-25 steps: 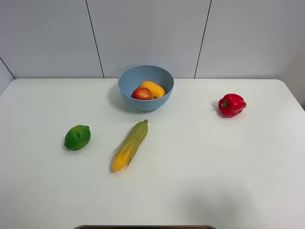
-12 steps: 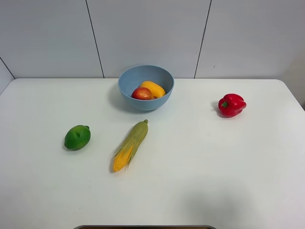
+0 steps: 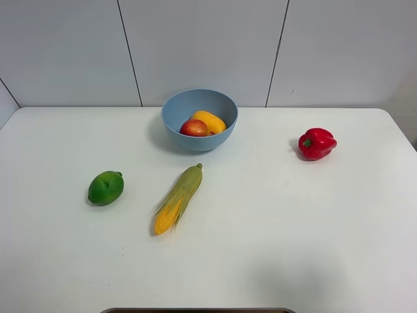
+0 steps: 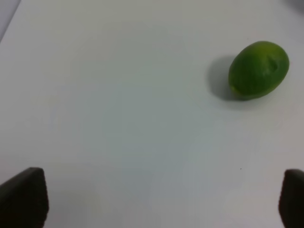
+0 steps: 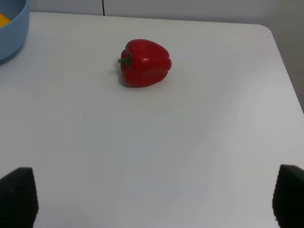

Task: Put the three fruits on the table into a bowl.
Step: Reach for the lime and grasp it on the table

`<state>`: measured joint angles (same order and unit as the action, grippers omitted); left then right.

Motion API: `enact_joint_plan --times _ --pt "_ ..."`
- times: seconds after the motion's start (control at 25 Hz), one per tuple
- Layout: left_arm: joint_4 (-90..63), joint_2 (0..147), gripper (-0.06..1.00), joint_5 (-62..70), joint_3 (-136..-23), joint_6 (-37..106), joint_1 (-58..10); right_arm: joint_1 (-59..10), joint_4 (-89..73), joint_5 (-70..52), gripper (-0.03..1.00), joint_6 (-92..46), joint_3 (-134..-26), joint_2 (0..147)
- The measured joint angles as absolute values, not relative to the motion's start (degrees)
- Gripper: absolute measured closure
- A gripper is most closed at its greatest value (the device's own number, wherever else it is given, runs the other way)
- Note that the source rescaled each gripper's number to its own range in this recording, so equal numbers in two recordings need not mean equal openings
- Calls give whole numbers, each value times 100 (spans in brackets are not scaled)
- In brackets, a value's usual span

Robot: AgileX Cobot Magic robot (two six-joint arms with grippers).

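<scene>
Matte black fingertips (image 4: 23,199) on left gripper (image 4: 156,202), right gripper (image 5: 153,199) alike (rounded, blunt corners)

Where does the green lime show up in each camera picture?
Exterior high: lime on the left part of the table, left of the corn cob.
Left wrist: lime alone on the bare table, ahead of the left gripper.
Right wrist: not in it.
Shared landmark: the white table.

mango (image 3: 210,120), apple (image 3: 193,128): inside blue bowl (image 3: 176,107); green lime (image 3: 105,188): on white table (image 3: 293,228)
</scene>
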<state>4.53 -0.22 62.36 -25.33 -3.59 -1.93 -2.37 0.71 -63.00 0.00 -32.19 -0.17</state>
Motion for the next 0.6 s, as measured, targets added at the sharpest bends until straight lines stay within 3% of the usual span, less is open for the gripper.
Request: enact_joint_plan --times 0.6 --pt "585 -22 -6 6236 -2533 -365 -193 -237 71 -6300 -3 0 -3219 -17"
